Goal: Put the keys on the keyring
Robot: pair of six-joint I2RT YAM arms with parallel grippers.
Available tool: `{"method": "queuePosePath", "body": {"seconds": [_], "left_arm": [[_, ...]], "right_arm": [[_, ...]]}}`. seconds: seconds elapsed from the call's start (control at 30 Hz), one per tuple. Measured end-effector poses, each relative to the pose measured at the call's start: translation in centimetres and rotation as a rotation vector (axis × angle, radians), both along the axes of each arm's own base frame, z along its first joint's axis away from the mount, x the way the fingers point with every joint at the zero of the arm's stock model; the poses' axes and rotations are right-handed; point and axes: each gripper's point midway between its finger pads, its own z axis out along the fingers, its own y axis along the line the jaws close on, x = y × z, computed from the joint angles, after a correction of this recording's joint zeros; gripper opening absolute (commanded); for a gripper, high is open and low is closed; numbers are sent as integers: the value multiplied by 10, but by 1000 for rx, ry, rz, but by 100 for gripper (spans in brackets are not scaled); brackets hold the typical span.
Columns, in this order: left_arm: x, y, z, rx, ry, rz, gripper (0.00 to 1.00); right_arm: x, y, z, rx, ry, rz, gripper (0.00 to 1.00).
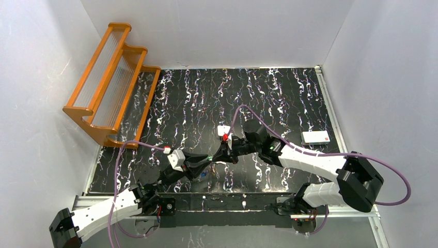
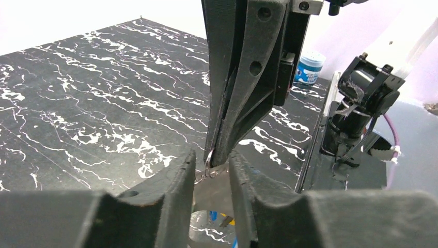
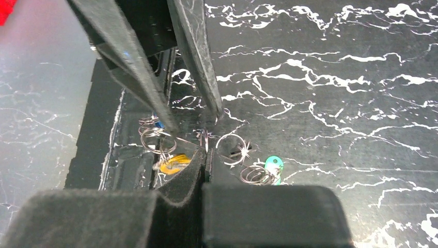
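Note:
My two grippers meet well above the table's near middle. In the left wrist view my left gripper [image 2: 212, 156] has its jaws a little apart, and the grey flat keyring fob [image 2: 214, 190] shows in the gap below them. My right gripper [image 3: 205, 150] is shut on the keyring's thin metal ring [image 3: 205, 137], seen edge-on. The left fingers [image 3: 170, 121] stand apart just above that ring. A yellow-orange key [image 3: 173, 163] and a blue key [image 3: 159, 124] lie left of it with small rings. The green key [image 3: 274, 166] lies to the right beside a coiled ring [image 3: 256, 175].
An orange wooden rack [image 1: 111, 82] leans at the back left corner. A white card [image 1: 315, 137] lies at the right side of the black marbled table [image 1: 289, 98]. A blue-lidded jar [image 2: 311, 67] stands near the right arm's base. A loose ring [image 3: 231, 149] lies by the keys.

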Motion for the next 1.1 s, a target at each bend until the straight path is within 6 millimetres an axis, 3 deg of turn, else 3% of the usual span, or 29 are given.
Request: {"method": "queuePosePath", "body": {"seconds": [0.1,0.3,0.4,0.7,0.9,1.1], "left_arm": [[2,1,3,-11,-8,12,52],[5,2,5,-21,6,33,62],[8,3,5,-22,16,46,96],[13,5,10,-48,46,79,98],[20,11,12,-71,104,134,98],[31,19,28,-70,169,219,98]], "right_arm": [[5,-3,-1,-27,-23,-20,1],[9,-6,2,-43,-56,-42,1],[12,-8,3,-51,-56,-47,1],[36,-14,16,-30,-69,-92,1],[71,-32,25,-16,-61,-175,1],[111,-50,37,-3,-76,-284,1]]}}
